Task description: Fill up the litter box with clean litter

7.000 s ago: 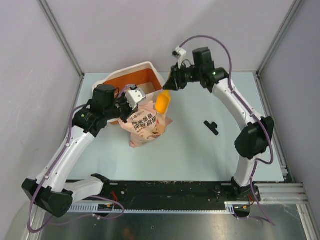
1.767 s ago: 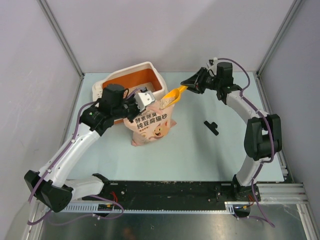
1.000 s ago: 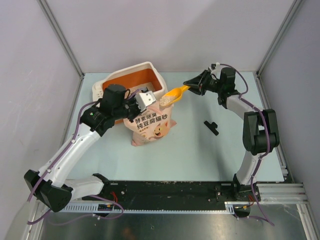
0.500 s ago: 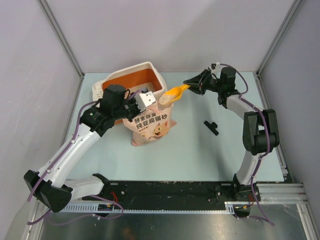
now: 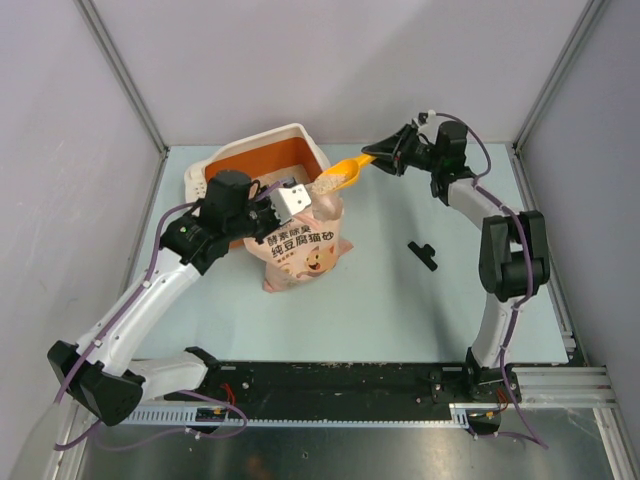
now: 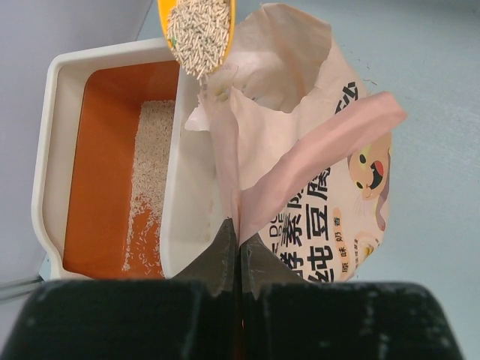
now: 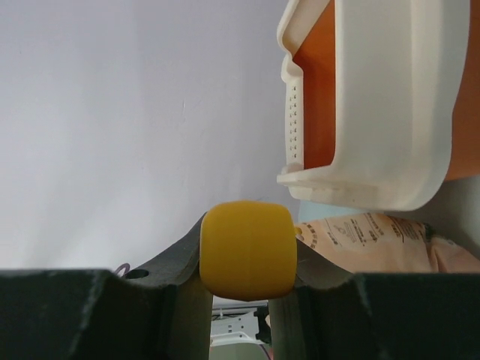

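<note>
The litter box (image 5: 262, 135) sits in the worktop's far-left corner, with clean litter (image 6: 152, 150) streaked along its bag-side wall. The right gripper (image 5: 387, 160) pinches the handle of the scoop (image 5: 338, 177), whose bowl is over that rim. The left gripper (image 6: 239, 232) is clamped tight on the lip of the bag (image 5: 300, 245), with open worktop to its right.

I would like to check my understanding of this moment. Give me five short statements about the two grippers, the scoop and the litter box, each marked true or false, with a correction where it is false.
1. The left gripper is shut on the top edge of the bag. True.
2. The right gripper holds the scoop by its handle. True.
3. The scoop is empty. False: it is heaped with litter.
4. The litter box is bare inside. False: a strip of litter lies on its orange floor.
5. A small black part lies on the table, apart from the bag. True.
</note>
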Controlling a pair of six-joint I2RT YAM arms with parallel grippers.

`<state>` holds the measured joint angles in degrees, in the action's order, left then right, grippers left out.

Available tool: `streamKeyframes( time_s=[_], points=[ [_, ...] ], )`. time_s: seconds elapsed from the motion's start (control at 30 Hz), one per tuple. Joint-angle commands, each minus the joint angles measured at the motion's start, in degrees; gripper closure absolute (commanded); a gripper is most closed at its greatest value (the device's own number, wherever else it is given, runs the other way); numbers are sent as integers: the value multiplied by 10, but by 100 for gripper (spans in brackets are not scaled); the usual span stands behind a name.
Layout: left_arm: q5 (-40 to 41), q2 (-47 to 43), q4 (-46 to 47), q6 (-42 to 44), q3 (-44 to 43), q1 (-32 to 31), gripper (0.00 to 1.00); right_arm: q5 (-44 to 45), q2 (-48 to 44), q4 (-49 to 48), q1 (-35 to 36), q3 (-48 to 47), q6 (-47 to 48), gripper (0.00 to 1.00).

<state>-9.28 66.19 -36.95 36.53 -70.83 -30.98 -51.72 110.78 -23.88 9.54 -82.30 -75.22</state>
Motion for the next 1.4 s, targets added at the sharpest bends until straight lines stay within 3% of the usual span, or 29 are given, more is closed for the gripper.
streamKeyframes(
  time_s=[0.0, 0.37, 0.5, 0.7, 0.83, 1.07, 1.2, 1.37],
  points=[
    [19, -21, 2, 13, 7, -1, 100, 5, 36, -22, 18, -66, -12, 100],
    [24, -15, -8, 14, 4, -1, 100, 103, 234, 58, 94, -360, 41, 100],
    [22, -17, -15, 12, -2, -2, 100, 132, 308, 76, 137, -471, 138, 100],
    [1, -35, -15, 1, 15, -1, 100, 194, 343, 110, 172, -601, 312, 100],
    [-23, -50, -15, -8, 26, -2, 100, 217, 339, 134, 206, -628, 443, 100],
    [-61, -86, -14, -22, 43, -1, 100, 318, 291, 135, 259, -590, 816, 100],
    [-81, -107, -13, -20, 58, -2, 100, 341, 273, 146, 259, -591, 881, 100],
    [-93, -122, 5, -11, 80, -2, 100, 347, 213, 191, 239, -566, 850, 100]
  ],
)
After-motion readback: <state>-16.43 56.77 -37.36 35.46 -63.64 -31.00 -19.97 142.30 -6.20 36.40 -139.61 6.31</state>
